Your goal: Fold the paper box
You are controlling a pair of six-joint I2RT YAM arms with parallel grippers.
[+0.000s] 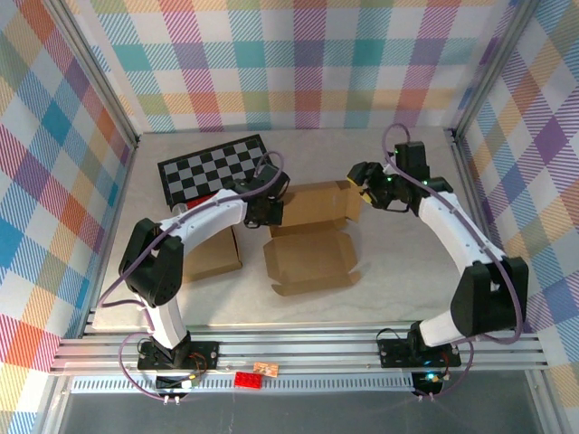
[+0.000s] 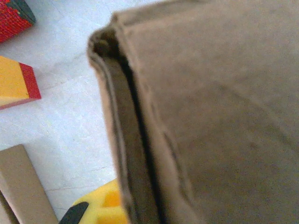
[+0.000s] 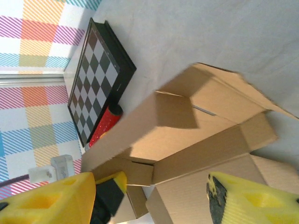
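Mid-frame, left claw [image 1: 269,210] clenches the paper box [image 1: 317,206], likely steadying it; right claw [image 1: 359,187] hangs released beside its right end.

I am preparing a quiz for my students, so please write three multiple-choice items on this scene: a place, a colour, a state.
1. Where is the checkerboard? A. back left of the table B. front right C. on the box
2. What colour are the fingers of the right end effector? A. blue B. yellow C. white
3. How is that end effector? A. shut on the box B. shut on nothing C. open
Answers: 1 A, the top view shows it there; 2 B, both look yellow; 3 C, a wide gap separates them.
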